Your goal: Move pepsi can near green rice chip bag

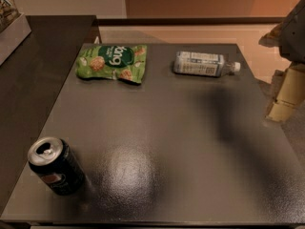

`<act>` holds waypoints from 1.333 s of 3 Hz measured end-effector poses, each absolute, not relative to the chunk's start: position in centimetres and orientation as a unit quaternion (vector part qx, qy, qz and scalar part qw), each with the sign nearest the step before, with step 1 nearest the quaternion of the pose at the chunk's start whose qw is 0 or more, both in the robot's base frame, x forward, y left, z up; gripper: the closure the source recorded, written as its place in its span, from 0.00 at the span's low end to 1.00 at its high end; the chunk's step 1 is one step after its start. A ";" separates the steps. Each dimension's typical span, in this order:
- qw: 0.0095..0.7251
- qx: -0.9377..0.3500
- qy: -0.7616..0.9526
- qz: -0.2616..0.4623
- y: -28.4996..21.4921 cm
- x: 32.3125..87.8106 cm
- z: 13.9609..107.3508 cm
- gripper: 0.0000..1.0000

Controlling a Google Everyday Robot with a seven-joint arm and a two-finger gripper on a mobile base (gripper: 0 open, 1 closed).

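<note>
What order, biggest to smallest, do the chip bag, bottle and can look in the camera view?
1. green rice chip bag.
2. pepsi can, nearly alike; it's nearest the camera, so unsure.
3. bottle.
The gripper is at the right edge.

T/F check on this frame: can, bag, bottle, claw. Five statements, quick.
1. The can stands at the near left corner of the table. True.
2. The bottle stands upright. False: it lies on its side, cap pointing right.
3. The bag touches the can. False: they are far apart, with the bag at the far left of the table and the can at the near left.
4. The bag lies left of the bottle. True.
5. The claw hangs over the can. False: it is at the right edge of the view, beside the table and across it from the can.
</note>
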State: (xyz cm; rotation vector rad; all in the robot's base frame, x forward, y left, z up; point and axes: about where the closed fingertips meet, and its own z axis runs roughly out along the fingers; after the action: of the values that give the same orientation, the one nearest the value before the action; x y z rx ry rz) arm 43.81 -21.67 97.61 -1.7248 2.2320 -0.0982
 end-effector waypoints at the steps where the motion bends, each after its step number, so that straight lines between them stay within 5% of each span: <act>1: 0.159 -0.603 0.781 -0.034 -21.7 43.8 97.6 0.00; 4: 0.201 -0.661 0.723 0.025 -15.9 44.0 96.7 0.00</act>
State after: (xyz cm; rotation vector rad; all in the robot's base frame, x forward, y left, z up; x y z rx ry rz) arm 43.98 -15.94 96.68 -1.8461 2.0190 0.0704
